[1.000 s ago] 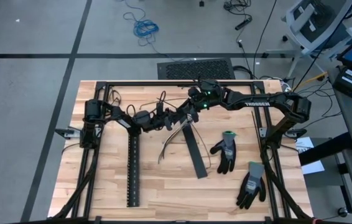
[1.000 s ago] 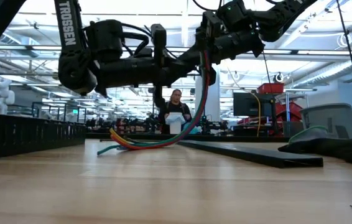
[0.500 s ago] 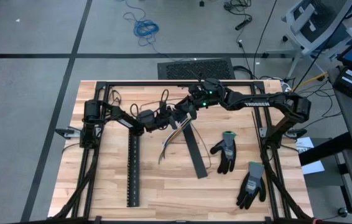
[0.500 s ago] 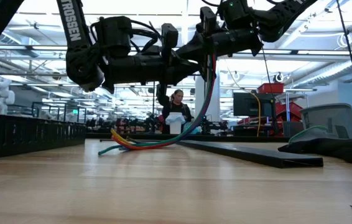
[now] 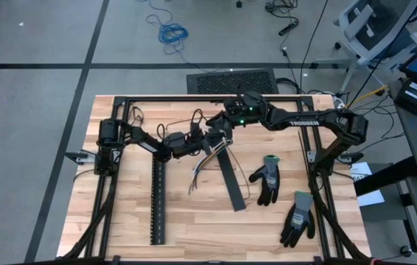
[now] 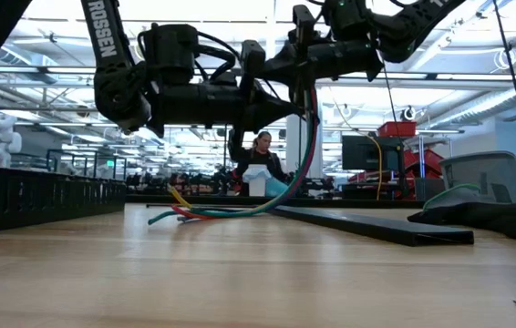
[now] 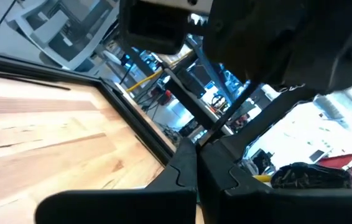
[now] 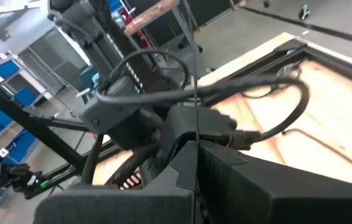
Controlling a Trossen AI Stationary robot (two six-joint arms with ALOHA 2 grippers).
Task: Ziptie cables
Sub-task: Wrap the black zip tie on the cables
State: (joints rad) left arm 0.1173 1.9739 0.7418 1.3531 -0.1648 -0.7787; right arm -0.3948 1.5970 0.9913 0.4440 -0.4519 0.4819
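Note:
The cables [image 5: 201, 165] are a loose multicoloured bundle. Their upper end hangs up near my right gripper [image 5: 225, 132], and their free ends [image 6: 180, 215] lie on the table. My left gripper [image 5: 210, 140] is close beside the right one, above the table's middle. Both are shut, each on a thin dark strand, seen in the left wrist view [image 7: 226, 118] and the right wrist view [image 8: 196, 106]. What carries the bundle's upper end [image 6: 311, 96] is hidden behind the fingers. My left gripper pinches the thin dark strand [image 7: 196, 146] between its two shut fingers, and the strand runs on from the fingertips, lifted off the table. My right gripper pinches a thin dark strand [image 8: 196, 140] between its shut fingers in the same way, high above the table. I cannot tell whether it also touches the cables.
A long black slotted strip [image 5: 158, 199] lies left of the cables and a shorter black strip [image 5: 230, 177] to their right. Two grey-and-black gloves [image 5: 267, 180] [image 5: 297, 217] lie toward the table's right near corner. A black frame [image 5: 194, 98] runs along the table's edges. A person shows in the room behind.
My left gripper has moved toward the table's right, closing on the right gripper, and the right one has risen a little. The cables' upper end has come down a little, and their free ends have slid slightly to the right along the table.

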